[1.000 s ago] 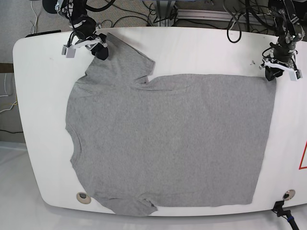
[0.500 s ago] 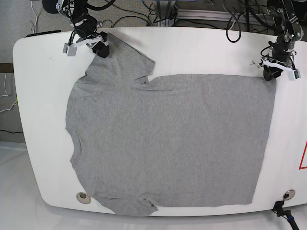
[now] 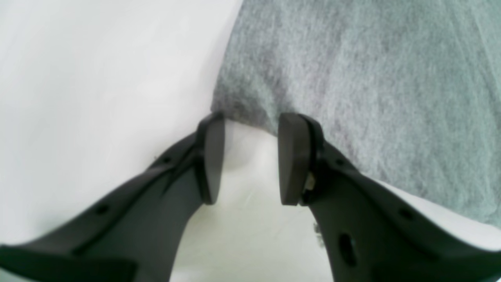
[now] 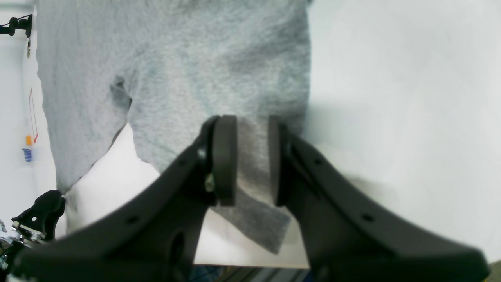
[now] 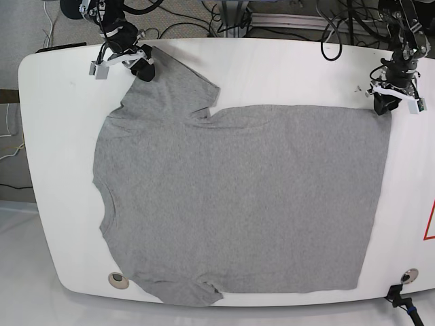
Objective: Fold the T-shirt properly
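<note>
R gripper [image 4: 252,164] has sleeve cloth beneath the gap between its pads, jaws part open, not clamped on the far sleeve of the T-shirt [image 5: 238,197]; in base view R gripper [image 5: 139,66] sits at top-left sleeve tip, near the far worktop [image 5: 285,68] edge; L gripper [image 3: 250,160]: jaws apart, nothing between pads, bare worktop in the gap, hem corner just ahead of tips, one pad at or touching the cloth edge, can't tell contact; base view puts L gripper [image 5: 389,100] at the top-right hem corner; shirt lies flat, spans most of worktop, long axis runs left-right, collar end left, hem right; both grippers on the same far edge, near edge untouched; judgement: L needs a short push fwd onto corner + close before any lift; open room: bare strip along the far edge, shirt's near sleeve at the front rim, little spare there; risk: L pad shoves corner instead of pinching it.
</note>
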You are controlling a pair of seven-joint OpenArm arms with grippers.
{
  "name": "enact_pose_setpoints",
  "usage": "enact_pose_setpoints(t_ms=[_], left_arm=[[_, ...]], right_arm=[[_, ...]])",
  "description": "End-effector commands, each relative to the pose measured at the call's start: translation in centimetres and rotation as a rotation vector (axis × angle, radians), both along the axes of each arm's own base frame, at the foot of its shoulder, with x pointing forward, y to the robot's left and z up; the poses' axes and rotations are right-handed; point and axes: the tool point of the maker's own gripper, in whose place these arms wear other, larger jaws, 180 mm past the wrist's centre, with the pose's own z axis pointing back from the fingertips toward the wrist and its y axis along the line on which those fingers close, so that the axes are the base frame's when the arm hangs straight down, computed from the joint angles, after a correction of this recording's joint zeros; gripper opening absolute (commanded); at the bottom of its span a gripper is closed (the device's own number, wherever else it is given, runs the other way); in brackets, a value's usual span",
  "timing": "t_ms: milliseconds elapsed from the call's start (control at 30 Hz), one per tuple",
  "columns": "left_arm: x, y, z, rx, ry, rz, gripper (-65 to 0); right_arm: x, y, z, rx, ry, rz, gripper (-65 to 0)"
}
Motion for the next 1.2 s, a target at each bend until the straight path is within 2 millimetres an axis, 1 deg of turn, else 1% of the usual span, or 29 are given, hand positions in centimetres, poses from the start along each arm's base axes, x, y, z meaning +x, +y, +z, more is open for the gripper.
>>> enact_pose_setpoints(t_ms=[0,267,433,867,900,1167], left_arm=[[0.15,0.42,0.55,0.014,-0.007,-0.004,-43.5],[0.27,0.19,0.63,0.014,-0.008,-0.011,-43.9],[0.00,0.32,0.48,0.013,0.001,-0.005,-43.7],[0.32,0.36,0.75,0.013,-0.017,-0.003,-43.3],[0.05,0.20,0.42,0.019,0.000,-0.014,-42.4],[-0.10,0.30,0.03,0.032,0.023,-0.014,-41.4]], right_arm=[[0.19,-0.24,0.52,-0.002,-0.021,0.001,-51.9],[0.09,-0.18,0.17,0.000,-0.013,0.002,-52.0],[0.17,-0.08,0.22,0.003,-0.016,0.004,-52.0],[0.55,0.33,0.21,0.008,-0.019,0.012,-52.0],[-0.04,0.37,-0.39,-0.010,0.017,0.034,-51.8],[-0.07,0.36,-0.34,-0.011,0.018,0.038,-51.9]])
